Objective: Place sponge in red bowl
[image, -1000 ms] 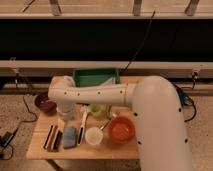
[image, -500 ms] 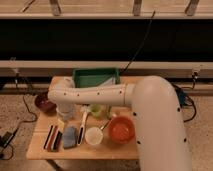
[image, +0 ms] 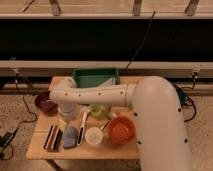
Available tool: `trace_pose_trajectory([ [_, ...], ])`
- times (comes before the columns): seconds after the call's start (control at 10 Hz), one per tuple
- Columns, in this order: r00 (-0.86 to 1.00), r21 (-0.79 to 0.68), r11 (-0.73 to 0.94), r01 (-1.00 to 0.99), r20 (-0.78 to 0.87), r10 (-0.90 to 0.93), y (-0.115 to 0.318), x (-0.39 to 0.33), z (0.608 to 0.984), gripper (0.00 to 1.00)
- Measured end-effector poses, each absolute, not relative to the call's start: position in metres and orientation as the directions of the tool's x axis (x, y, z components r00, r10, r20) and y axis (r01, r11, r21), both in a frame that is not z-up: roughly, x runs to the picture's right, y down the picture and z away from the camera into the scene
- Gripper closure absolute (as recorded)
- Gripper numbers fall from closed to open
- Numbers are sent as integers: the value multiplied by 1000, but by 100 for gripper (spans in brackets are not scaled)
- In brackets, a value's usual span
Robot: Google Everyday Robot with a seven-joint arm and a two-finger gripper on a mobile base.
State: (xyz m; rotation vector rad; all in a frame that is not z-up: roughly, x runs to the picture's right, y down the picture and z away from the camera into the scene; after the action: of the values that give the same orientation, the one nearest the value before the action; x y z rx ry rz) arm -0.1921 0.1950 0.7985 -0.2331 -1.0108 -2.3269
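One sponge (image: 70, 136), long axis front-to-back, pincer (image: 68, 115) behind it

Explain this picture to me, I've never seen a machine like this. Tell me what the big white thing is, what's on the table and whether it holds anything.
The big white shape is a robot's single arm, reaching in from the lower right across a small wooden table. There is one camera, looking down on the table; where it is mounted I cannot say. The arm's end effector, a two-finger grasper, hangs open over the table's left part and holds nothing. Nearer the camera lie a striped block and, beside it, the blue-grey sponge. To their right stand a white cup and the red bowl. A green tray sits at the back, and a dark maroon bowl at the far left.
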Motion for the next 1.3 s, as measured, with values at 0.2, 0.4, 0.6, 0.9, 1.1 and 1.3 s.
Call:
trace_pose_trajectory([
  [0.2,-814,617,-535,577,376,-443,197,-198,797,32],
  [0.4,-817,623,-534,572,374,-439,199,-206,796,32],
  [0.6,-812,606,-544,581,382,-442,201,-208,800,32],
  [0.9,-800,567,-565,599,401,-446,207,-206,813,32],
  [1.1,-788,550,-564,615,415,-454,208,-199,821,32],
  [1.3,-783,544,-564,622,422,-457,209,-197,824,32],
])
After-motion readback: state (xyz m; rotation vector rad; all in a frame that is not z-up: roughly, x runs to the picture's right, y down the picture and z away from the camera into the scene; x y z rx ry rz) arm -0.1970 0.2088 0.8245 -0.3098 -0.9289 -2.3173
